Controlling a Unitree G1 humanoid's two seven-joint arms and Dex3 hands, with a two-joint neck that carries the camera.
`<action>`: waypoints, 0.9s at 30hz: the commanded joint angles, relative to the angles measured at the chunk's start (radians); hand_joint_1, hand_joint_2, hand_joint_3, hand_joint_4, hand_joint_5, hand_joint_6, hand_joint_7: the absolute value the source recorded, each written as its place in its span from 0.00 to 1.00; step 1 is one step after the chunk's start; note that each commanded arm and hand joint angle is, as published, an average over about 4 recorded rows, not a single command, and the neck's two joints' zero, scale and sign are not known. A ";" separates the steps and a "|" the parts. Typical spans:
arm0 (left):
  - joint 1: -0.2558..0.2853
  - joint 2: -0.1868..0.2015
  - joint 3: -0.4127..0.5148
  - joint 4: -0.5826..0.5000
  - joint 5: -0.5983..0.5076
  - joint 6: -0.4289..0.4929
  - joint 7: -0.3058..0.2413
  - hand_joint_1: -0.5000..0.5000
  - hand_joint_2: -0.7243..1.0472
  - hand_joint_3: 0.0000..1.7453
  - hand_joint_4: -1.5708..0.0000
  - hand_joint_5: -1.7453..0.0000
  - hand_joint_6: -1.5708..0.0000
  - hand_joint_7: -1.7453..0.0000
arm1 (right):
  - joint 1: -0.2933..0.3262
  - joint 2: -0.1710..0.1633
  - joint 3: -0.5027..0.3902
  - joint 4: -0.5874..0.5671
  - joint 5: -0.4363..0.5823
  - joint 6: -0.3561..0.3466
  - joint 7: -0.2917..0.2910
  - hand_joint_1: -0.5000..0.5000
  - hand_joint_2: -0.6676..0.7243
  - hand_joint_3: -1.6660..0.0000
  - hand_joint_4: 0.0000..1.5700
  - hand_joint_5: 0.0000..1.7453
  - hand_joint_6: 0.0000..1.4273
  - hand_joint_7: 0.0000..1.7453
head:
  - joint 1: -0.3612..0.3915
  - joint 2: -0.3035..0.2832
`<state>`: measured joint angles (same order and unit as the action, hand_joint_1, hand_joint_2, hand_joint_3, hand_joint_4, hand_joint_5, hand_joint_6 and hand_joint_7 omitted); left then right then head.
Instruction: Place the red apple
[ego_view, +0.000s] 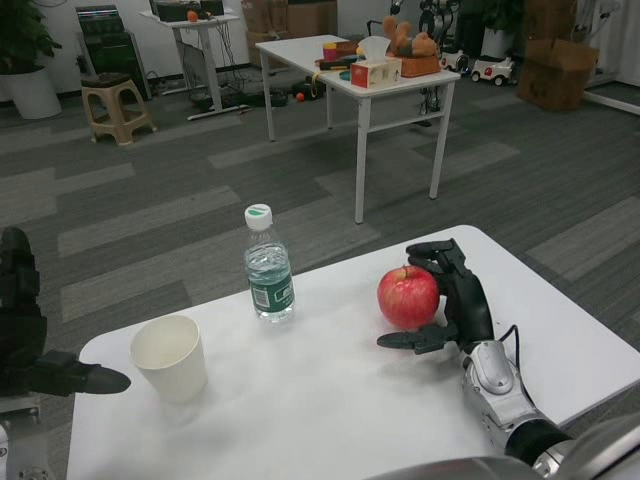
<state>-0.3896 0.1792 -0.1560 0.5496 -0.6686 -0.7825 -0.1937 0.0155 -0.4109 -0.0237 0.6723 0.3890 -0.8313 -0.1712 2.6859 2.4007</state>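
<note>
Right hand (452, 300) cups round glossy red apple (408, 297) on smooth white table (330, 400); left hand (30, 345) empty, fingers apart.

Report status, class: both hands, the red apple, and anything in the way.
Right hand cups the red apple on the white table. Left hand waits at the left edge, holding nothing. Water bottle and paper cup stand well left.
</note>
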 joint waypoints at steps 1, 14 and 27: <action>-0.010 0.015 0.006 0.003 -0.003 -0.004 -0.003 0.09 0.20 0.04 1.00 1.00 1.00 0.76 | 0.075 0.034 0.021 0.032 -0.009 -0.014 0.004 0.19 0.45 0.76 0.00 0.11 0.00 0.34 | 0.002 0.002; -0.006 0.019 0.009 0.003 -0.005 -0.004 -0.003 0.08 0.20 0.05 1.00 1.00 1.00 0.76 | 0.077 0.031 0.027 0.019 -0.009 -0.014 0.012 0.12 0.51 0.77 0.00 0.06 0.00 0.28 | 0.005 0.003; -0.005 0.020 0.010 0.003 -0.006 -0.004 -0.003 0.09 0.20 0.05 1.00 1.00 1.00 0.76 | 0.077 0.016 0.017 -0.026 -0.006 -0.038 0.016 0.04 0.86 0.99 0.00 0.00 0.00 0.15 | 0.010 0.005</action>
<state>-0.3895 0.1936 -0.1526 0.5496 -0.6691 -0.7825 -0.1937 0.0432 -0.4223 -0.0160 0.6251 0.3886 -0.8511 -0.1539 2.6958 2.4058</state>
